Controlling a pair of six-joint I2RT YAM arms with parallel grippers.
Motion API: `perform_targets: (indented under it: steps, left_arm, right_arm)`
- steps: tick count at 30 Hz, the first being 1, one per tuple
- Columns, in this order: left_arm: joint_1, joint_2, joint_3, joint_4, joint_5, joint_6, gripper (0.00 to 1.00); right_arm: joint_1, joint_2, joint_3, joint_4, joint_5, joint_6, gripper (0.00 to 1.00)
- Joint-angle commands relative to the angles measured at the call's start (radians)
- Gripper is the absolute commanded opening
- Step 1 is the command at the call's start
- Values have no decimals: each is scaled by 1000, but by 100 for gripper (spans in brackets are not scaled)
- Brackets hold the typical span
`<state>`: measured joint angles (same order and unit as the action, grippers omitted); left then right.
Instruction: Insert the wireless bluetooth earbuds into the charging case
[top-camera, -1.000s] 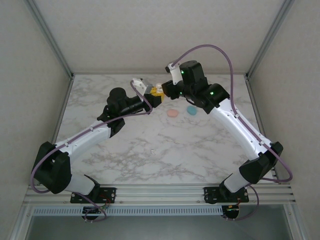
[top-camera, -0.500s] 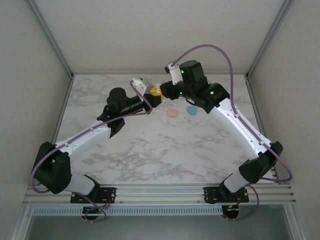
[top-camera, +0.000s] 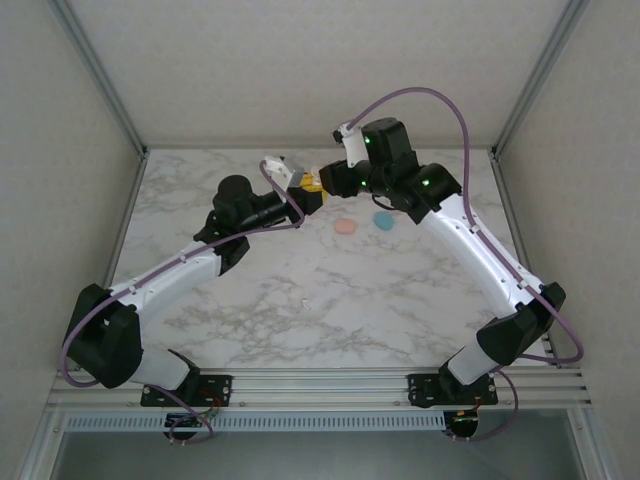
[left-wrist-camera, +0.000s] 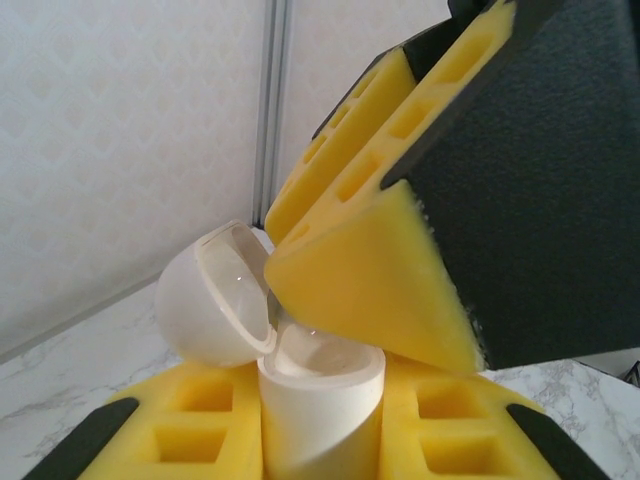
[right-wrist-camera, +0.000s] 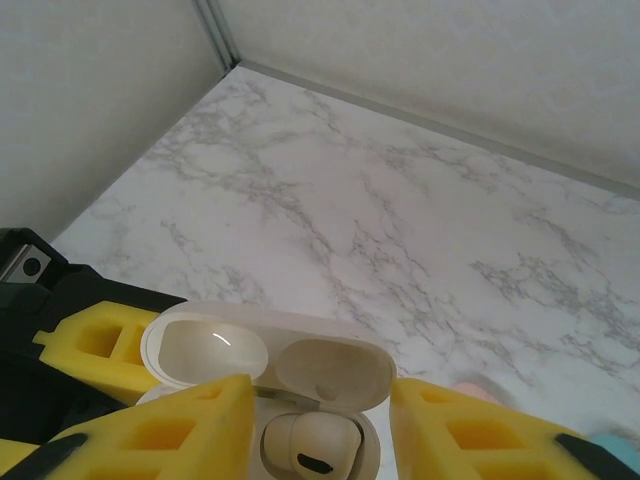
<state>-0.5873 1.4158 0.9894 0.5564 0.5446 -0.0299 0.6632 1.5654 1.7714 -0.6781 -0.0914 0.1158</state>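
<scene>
- Right, up at 12 o'clock on the grey-veined white marble table (top-camera: 250, 300), the two grippers meet nose to nose, close to the back edge.
- Left gripper (left-wrist-camera: 322, 440): its yellow foam pads are clamped tight on the body of the glossy white rounded charging case (right-wrist-camera: 335, 372). The case is held upright, with its hinged lid flipped open toward 10 o'clock in the left wrist view.
- Right gripper (right-wrist-camera: 320, 392): yellow pads parted, nothing pinched between them. The tips hover right at the case's open mouth. One pad's wedge is touching the lid rim or just off it, and I cannot tell which.
- And the cream-white wireless earbud (right-wrist-camera: 305, 445), with a dark oval spot, sits down in the well of the case, seen between the right pads.
- At 4 o'clock from the meeting grippers a pale pink rounded flat piece (top-camera: 345, 226) lies on the marble. A teal rounded flat piece (top-camera: 383, 218) is just beside it at 3 o'clock, the two apart.
- Room to move: broad bare marble toward 6 o'clock, between the two arms. At 12 o'clock the back wall stands close behind the grippers, with metal frame posts at both far corners.
</scene>
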Motion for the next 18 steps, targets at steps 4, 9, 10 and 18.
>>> perform_targets:
  steps: [4, 9, 10, 18]
  left_arm:
    - [-9, -44, 6, 73, 14, -2, 0]
    - [-8, -41, 6, 71, 15, -1, 0]
    - [-8, -43, 6, 71, 15, 1, 0]
    - [-8, -46, 2, 65, 10, 7, 0]
  right_arm:
    - [-20, 21, 41, -31, -83, 52, 45]
    - [-36, 18, 51, -20, -144, 88, 51]
    - [-39, 15, 52, -19, -148, 91, 51]
    - [-59, -23, 45, 6, -175, 138, 64]
